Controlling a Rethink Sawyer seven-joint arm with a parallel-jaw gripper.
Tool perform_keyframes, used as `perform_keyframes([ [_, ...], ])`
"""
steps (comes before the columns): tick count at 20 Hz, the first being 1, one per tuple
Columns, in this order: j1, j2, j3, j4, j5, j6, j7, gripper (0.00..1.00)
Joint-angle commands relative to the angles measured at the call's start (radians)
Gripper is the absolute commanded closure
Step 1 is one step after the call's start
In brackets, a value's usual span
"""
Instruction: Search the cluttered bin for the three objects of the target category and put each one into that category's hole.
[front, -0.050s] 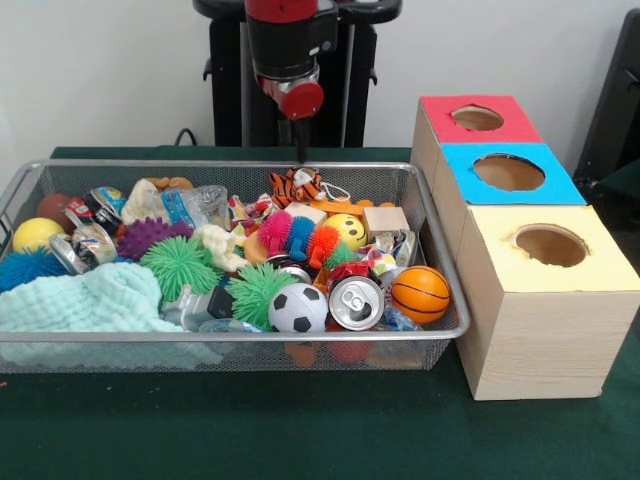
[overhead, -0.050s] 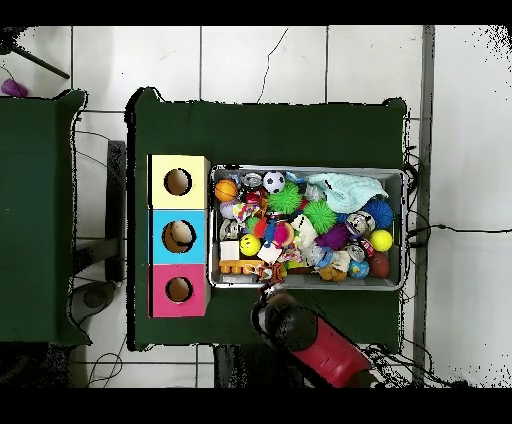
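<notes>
The gripper (front, -0.050s: 300, 150) hangs above the bin's (front, -0.050s: 445, 262) 12 o'clock rim over the tiger toy (front, -0.050s: 296, 184), likely choosing a target; I cannot tell its state.

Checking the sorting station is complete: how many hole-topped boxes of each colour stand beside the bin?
red-topped box: 1
blue-topped box: 1
yellow-topped box: 1
Total: 3

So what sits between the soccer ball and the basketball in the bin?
A silver drink can, top end facing out, lies between the soccer ball and the basketball; the front view shows it.
</notes>
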Motion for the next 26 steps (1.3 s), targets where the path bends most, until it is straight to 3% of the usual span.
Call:
perform_keyframes([
  [1, -0.007, 0.053, 0.026, -0.211, -0.006, 0.088, 0.035, 0.0],
  [14, 0.055, 0.031, -0.011, -0.282, 0.003, 0.167, 0.054, 0.0],
  [20, 0.017, 0.061, 0.024, -0.295, -0.027, 0.139, 0.031, 0.0],
  [26, -0.012, 0.066, 0.039, -0.328, -0.059, 0.187, -0.011, 0.0],
])
